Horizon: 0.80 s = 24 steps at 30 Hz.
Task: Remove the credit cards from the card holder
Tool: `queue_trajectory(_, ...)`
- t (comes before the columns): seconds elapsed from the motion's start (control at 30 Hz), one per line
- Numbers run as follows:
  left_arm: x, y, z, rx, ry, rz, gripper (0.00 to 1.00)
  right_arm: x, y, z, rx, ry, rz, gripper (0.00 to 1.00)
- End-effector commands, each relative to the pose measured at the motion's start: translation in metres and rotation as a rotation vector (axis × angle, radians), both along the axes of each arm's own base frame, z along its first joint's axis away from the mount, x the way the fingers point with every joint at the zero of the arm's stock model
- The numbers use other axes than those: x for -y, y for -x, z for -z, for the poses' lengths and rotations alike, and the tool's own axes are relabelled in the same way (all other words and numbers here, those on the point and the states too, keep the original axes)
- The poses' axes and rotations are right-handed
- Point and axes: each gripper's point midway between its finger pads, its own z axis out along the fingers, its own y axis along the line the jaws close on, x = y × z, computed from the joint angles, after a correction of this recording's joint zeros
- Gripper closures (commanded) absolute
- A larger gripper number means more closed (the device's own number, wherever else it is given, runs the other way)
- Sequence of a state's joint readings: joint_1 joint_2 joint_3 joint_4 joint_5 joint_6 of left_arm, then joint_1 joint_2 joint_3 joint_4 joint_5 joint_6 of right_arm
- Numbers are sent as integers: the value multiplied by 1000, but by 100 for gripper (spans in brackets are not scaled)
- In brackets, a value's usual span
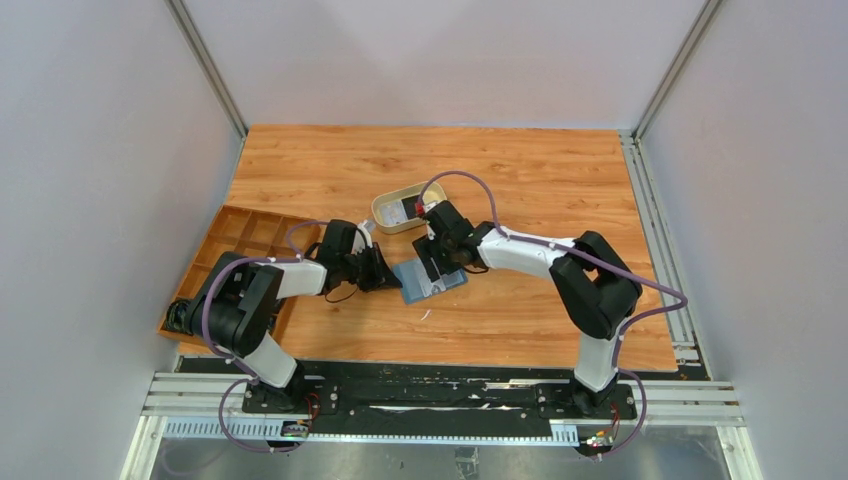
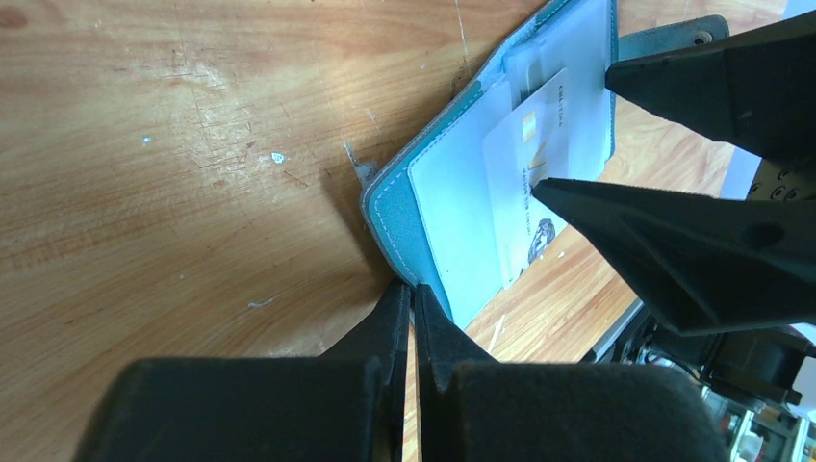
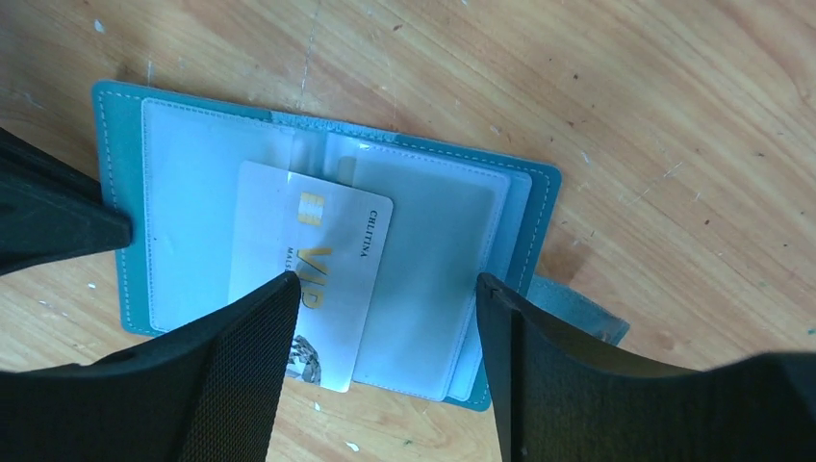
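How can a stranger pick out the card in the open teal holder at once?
At the middle of the wooden table, just on the near side of the beige oval tray, a teal card holder lies open. Among its clear pockets shows one white card; unlike those blank pockets, it bears a gold chip and gold VIP letters.

This is a robot lab, set up as a small test booth. Plain grey walls (image 1: pixel 100 150) close it in on three sides. Metal posts (image 1: pixel 208 70) stand in the back corners. Two robot arms, the left arm (image 1: pixel 300 278) and the right arm (image 1: pixel 525 255), are bolted to a metal rail (image 1: pixel 450 405) at the near edge of a wooden tabletop (image 1: pixel 520 170). Purple cables (image 1: pixel 462 175) loop along the arms. The wood has many small scratches and marks. A wooden sorting tray (image 1: pixel 250 232) sits at one side.
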<state>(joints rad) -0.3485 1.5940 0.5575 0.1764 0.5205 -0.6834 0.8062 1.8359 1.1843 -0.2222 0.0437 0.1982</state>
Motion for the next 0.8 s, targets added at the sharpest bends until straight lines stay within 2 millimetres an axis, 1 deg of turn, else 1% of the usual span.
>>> queue_trajectory(0.0,-37,39,55,-177,-214,-22,100,-17,11,-1,-91,-129,-19,30)
queue_trajectory(0.1,-37,39,55,-178,-211,-21,100,-21,17,3,-128,-165,-25,32)
queue_trajectory(0.23,-37,39,55,-178,-214,-20,100,-20,22,6,-157,-213,-2,35)
queue_trajectory(0.33,-37,38,55,-175,-217,-19,100,-12,19,0,-123,-227,26,36)
queue_trajectory(0.43,-38,39,56,-180,-218,-18,100,7,12,-8,-37,-189,85,36)
queue_trajectory(0.5,-38,39,57,-182,-218,-18,100,16,7,-19,21,-184,111,35)
queue_trajectory(0.53,-37,40,57,-182,-217,-17,100,17,7,-26,41,-195,109,35)
queue_trajectory(0.6,-37,40,58,-184,-216,-16,100,17,7,-33,62,-212,104,34)
queue_trajectory(0.7,-37,40,58,-185,-216,-16,100,17,9,-35,65,-234,98,34)
queue_trajectory(0.77,-37,40,57,-184,-215,-17,100,5,9,-39,61,-297,69,34)
